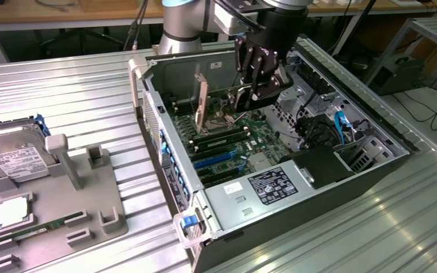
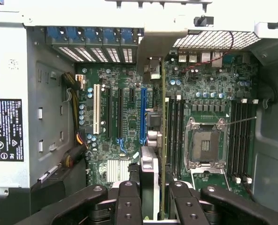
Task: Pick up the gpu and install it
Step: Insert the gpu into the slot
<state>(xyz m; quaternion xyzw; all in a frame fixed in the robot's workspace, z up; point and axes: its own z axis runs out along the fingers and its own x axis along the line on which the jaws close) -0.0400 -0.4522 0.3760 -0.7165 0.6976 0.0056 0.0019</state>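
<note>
Nearest, at the exterior view's left, we saw one grey tray (image 1: pixel 89 210) holding one drive (image 1: pixel 17 159) with a white label and one green memory stick (image 1: pixel 36 230). Beyond it lay the case (image 1: pixel 302 222), open on top, its walls close around the board. One black label (image 1: pixel 277 186) on the power supply carried white print we could not read. Farther in, the gripper (image 1: pixel 250 101) had a narrow grip on the gpu (image 2: pixel 163 108). The gpu stood on edge over the board between one blue slot (image 2: pixel 142 117) and the memory slots, with little room either side.
</note>
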